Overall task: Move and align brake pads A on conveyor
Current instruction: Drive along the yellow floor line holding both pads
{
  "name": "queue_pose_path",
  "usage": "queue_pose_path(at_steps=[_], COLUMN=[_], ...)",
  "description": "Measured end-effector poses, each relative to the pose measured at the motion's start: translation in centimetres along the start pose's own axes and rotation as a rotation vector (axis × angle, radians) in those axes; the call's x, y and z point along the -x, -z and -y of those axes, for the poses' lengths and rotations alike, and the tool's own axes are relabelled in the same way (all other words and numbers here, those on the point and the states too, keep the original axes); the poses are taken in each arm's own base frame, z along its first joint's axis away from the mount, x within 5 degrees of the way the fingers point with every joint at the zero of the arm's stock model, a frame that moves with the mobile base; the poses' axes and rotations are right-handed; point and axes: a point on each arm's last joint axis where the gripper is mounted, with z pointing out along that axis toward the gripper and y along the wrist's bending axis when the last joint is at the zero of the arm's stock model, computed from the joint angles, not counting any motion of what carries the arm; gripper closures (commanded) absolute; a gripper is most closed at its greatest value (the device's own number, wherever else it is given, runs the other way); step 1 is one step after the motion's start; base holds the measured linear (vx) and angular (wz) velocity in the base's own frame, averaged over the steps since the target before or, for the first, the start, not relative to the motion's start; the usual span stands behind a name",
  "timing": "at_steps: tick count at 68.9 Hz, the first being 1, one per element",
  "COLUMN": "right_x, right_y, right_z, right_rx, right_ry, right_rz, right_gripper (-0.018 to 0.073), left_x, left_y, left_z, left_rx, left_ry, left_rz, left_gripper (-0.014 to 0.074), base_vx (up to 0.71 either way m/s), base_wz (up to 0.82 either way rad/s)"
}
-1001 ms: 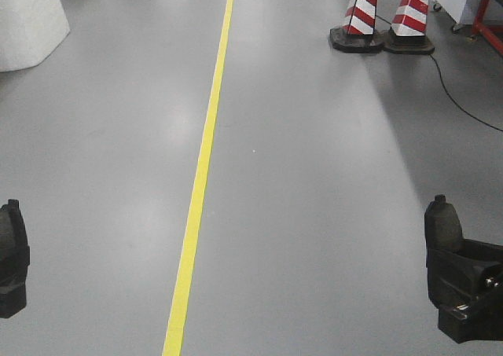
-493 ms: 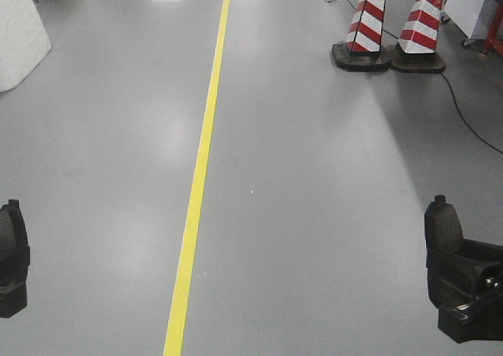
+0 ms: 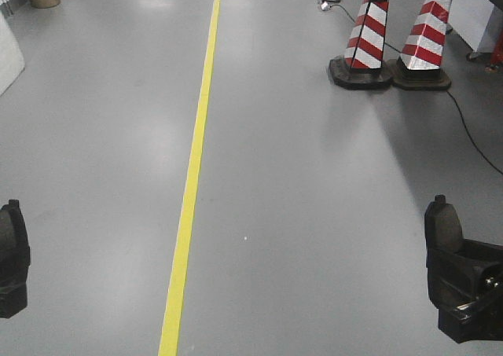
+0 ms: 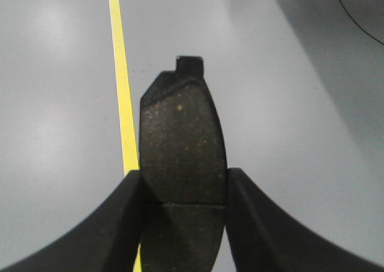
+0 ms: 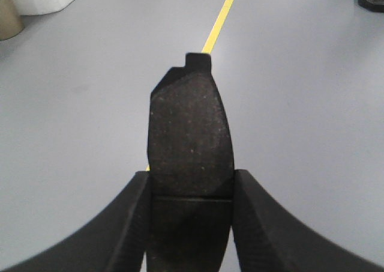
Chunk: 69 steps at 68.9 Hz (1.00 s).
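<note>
While we carry one brake pad [image 4: 182, 158] in the left gripper [image 4: 183, 215] and another brake pad [image 5: 189, 146] in the right gripper [image 5: 191, 218], we are not yet at the conveyor. Each pad stands upright between the two fingers, which close on its sides near the thin groove across its middle, so both grippers hold firmly. Under them we see only the grey floor [image 3: 314, 214], with no belt in any view.

Between the two arms a yellow line [image 3: 189, 191] runs away from us along the floor. Farther off, toward the right, two red-and-white cones [image 3: 393, 42] stand side by side, with a black cable [image 3: 471, 140] lying near them.

We judge that picking up is done for these two pads. Bringing them to the belt, laying them down and aligning them is all left to do. The other pads we cannot see.
</note>
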Motion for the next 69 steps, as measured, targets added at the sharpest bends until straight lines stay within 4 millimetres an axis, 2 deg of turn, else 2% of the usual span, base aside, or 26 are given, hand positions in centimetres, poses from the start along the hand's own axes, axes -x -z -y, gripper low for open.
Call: queue_pose_path(at_steps=[69], right_x=[-0.02], right_y=[-0.01], right_z=[0.00], right_rx=[0.000], right_ry=[0.000], right_rz=[-0.001], right_gripper=[0.0569], left_x=[0.00], left_y=[0.00], left_z=[0.00], left_rx=[0.000], left_ry=[0.000], left_rz=[0.000], left_gripper=[0.0461], base_vx=[0.63], base_wz=[-0.03])
